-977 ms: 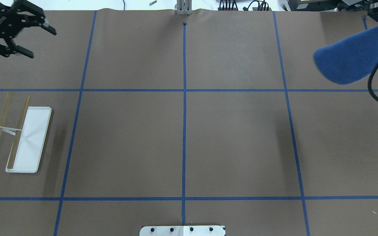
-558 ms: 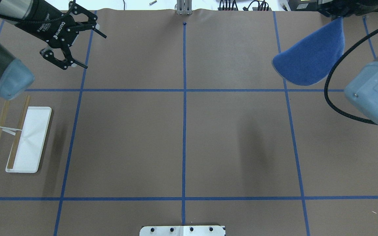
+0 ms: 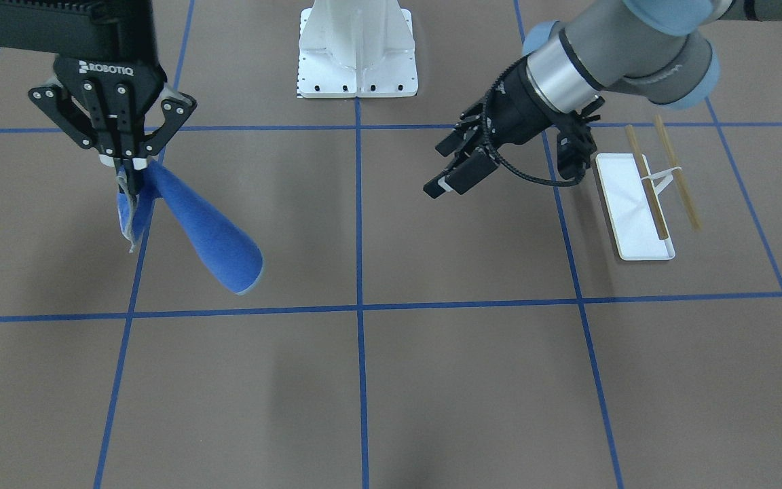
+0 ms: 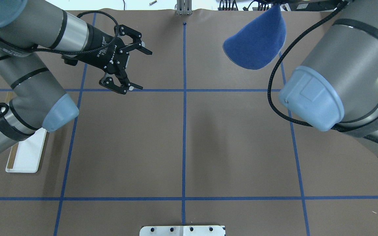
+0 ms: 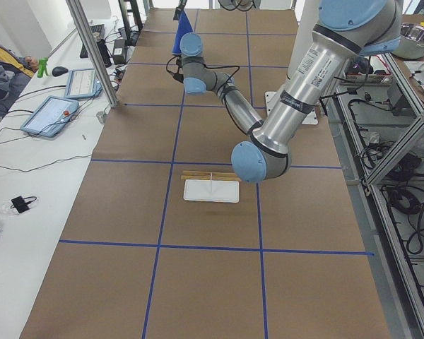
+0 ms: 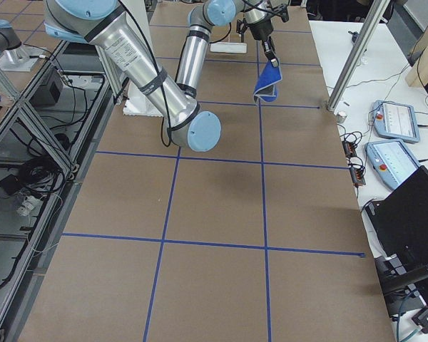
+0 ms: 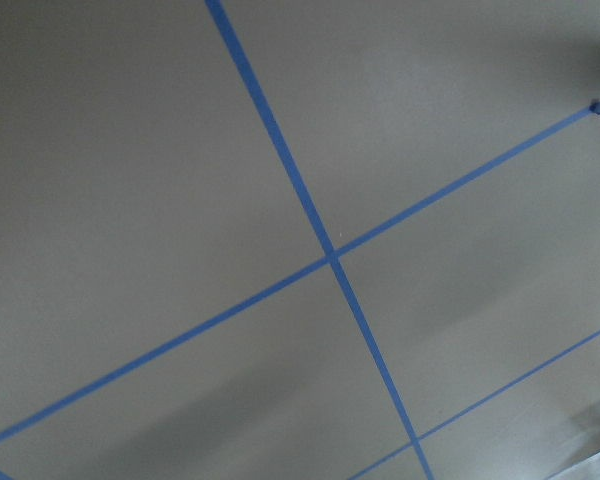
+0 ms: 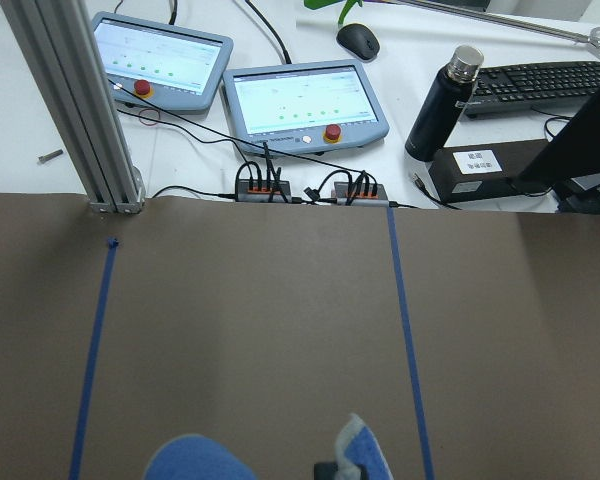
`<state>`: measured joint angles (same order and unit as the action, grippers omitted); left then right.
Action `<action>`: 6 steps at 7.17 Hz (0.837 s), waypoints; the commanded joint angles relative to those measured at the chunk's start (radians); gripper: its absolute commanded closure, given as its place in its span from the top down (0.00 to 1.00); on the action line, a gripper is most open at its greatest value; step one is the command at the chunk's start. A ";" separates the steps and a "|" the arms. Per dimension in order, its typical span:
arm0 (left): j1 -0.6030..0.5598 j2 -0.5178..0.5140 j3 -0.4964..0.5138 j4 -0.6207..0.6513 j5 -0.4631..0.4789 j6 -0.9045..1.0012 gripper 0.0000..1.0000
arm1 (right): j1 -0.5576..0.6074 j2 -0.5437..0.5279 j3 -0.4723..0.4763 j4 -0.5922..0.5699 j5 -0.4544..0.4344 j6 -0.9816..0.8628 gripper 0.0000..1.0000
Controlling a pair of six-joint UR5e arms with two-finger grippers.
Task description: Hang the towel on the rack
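The royal-blue towel (image 3: 209,239) hangs in the air from my right gripper (image 3: 130,167), which is shut on one corner of it. The towel swings out toward the table's middle and also shows in the overhead view (image 4: 258,42); the right gripper is cut off at that view's top edge. My left gripper (image 4: 144,70) is open and empty, above the table left of the centre line; it also shows in the front view (image 3: 440,170). The rack (image 3: 637,204), with a white tray and two tan rods (image 3: 679,173), stands far over on my left. In the overhead view my left arm hides most of it.
The large white bolted pedestal (image 3: 357,47) stands at the robot's base. Blue tape lines mark a grid on the brown table (image 4: 182,147). Tablets, cables and a bottle (image 8: 445,100) lie beyond the table's far edge.
My right gripper has carried the towel left, toward the centre line. My left gripper has swung right toward the centre, still open, and its arm now covers the rack.
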<state>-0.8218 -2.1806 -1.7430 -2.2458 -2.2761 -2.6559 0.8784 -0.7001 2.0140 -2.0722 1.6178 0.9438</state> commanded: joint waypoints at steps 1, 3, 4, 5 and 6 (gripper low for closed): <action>0.061 -0.053 0.000 -0.009 0.067 -0.076 0.98 | -0.033 0.062 -0.072 0.084 -0.018 0.009 0.00; 0.061 -0.065 0.003 -0.009 0.098 -0.078 0.98 | -0.117 0.099 -0.070 0.090 -0.117 0.024 0.00; 0.058 -0.064 0.010 -0.014 0.102 -0.076 0.98 | -0.131 0.105 -0.066 0.090 -0.121 0.045 0.00; 0.056 -0.064 0.025 -0.021 0.104 -0.075 0.98 | -0.143 0.105 -0.060 0.090 -0.121 0.046 0.00; 0.055 -0.064 0.040 -0.040 0.142 -0.076 0.98 | -0.156 0.103 -0.045 0.090 -0.122 0.046 0.00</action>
<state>-0.7650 -2.2437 -1.7203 -2.2685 -2.1653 -2.7315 0.7394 -0.5973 1.9555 -1.9823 1.4995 0.9864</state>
